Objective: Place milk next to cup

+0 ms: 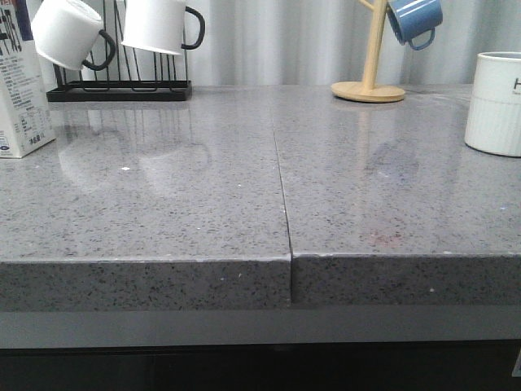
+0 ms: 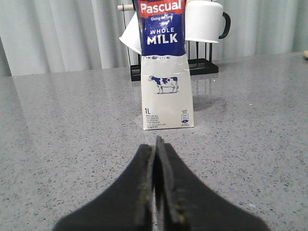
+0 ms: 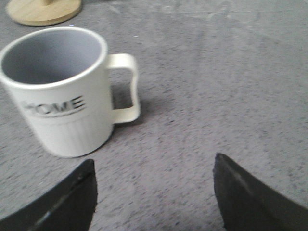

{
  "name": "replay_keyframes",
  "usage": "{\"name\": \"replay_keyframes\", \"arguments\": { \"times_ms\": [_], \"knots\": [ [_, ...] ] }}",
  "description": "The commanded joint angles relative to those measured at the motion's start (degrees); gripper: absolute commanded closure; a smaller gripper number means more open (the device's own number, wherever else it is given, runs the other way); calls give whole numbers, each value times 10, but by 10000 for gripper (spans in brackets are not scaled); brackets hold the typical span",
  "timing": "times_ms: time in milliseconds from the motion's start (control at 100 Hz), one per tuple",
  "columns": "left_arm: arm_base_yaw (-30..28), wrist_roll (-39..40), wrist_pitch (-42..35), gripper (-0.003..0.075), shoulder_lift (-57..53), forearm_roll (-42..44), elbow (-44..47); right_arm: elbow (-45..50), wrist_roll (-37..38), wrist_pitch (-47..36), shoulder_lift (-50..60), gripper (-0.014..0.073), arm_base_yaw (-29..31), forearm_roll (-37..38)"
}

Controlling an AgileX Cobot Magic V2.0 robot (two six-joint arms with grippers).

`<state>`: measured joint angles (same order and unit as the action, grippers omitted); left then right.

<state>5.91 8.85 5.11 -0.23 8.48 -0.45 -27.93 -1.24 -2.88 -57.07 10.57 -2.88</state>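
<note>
Milk [image 1: 23, 90] is seen at the far left edge of the front view, and the cup [image 1: 494, 102] at the far right edge, so they are well apart and nothing has been moved yet. All of the job is left. The left claw [image 2: 155, 159] is pressed closed and empty in front of the carton. The right claw [image 3: 154, 192] is spread wide near the cup. The carton is tall, flat-sided card. The cup is round, smooth and ribbed low down. The grey worktop [image 1: 203, 204] is shiny and speckled.

Grey speckled stone countertop [image 1: 163, 204] with a centre seam, pale pleated curtain [image 1: 277, 41] behind, soft reflections
</note>
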Motion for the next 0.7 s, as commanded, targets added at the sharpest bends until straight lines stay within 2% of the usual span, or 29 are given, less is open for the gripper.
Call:
{"name": "replay_keyframes", "arguments": {
  "times_ms": [0, 510, 690],
  "knots": [
    [3, 7, -45, 741, -19, -2, 29, -20, -4, -81, -13, 76, 12, 12],
    [3, 7, -45, 741, -19, -2, 29, -20, -2, -229, -142, 76, 13, 12],
    [3, 7, -45, 741, -19, -2, 29, -20, 23, -277, -179, 76, 13, 16]
  ]
}}
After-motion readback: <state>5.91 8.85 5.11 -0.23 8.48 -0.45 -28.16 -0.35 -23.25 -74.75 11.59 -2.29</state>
